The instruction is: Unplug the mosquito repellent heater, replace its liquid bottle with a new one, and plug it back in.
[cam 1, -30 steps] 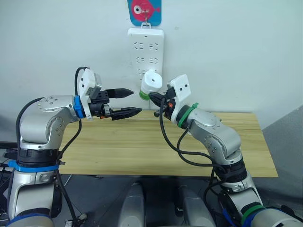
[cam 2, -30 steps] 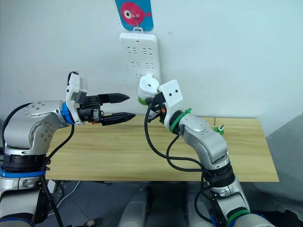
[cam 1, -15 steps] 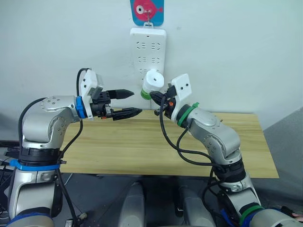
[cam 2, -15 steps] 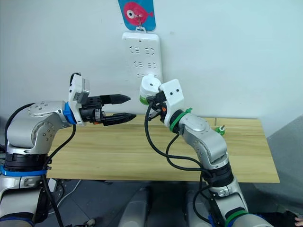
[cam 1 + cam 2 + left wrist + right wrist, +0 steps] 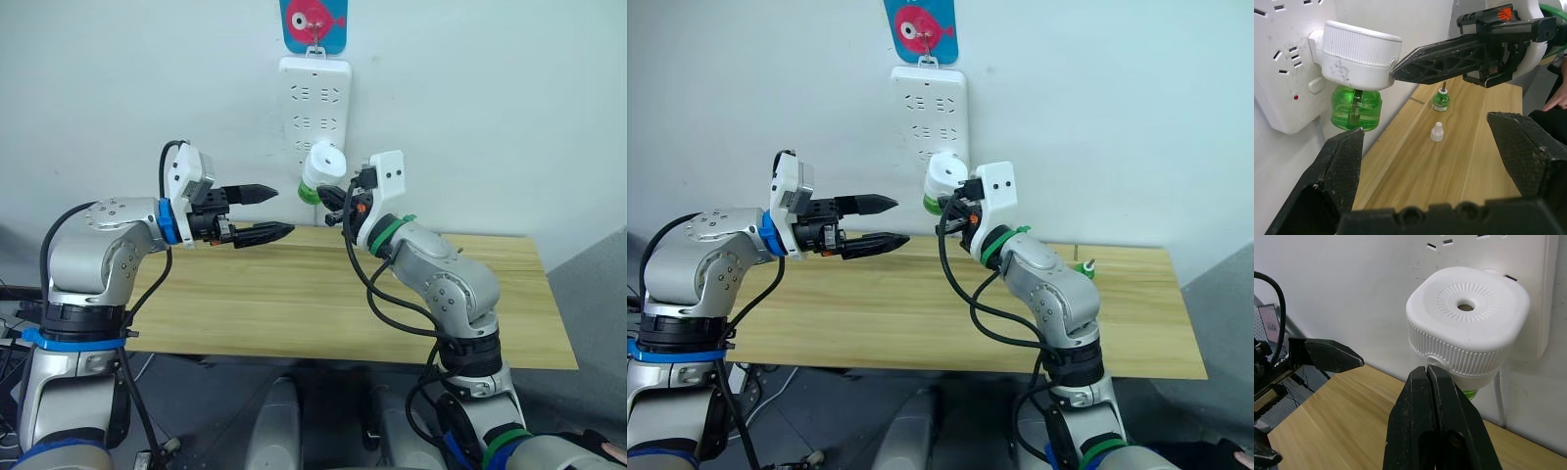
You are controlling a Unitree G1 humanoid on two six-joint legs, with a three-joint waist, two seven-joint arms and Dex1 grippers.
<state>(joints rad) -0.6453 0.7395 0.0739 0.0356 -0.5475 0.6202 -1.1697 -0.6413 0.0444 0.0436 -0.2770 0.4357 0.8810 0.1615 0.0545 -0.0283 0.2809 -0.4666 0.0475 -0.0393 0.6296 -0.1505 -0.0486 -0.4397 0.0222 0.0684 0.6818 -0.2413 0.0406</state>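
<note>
now the mosquito repellent heater (image 5: 1469, 328) sits against the lower part of the white power strip (image 5: 315, 108) on the wall, a green liquid bottle (image 5: 1355, 107) under it. the right gripper (image 5: 1437, 382) has its fingers pressed together, tips touching the heater's ribbed side. the left gripper (image 5: 266, 211) hovers spread apart, just beside the heater and holding nothing. on the wooden table (image 5: 294, 304) a second green bottle (image 5: 1440, 101) stands near a white cap (image 5: 1436, 132).
</note>
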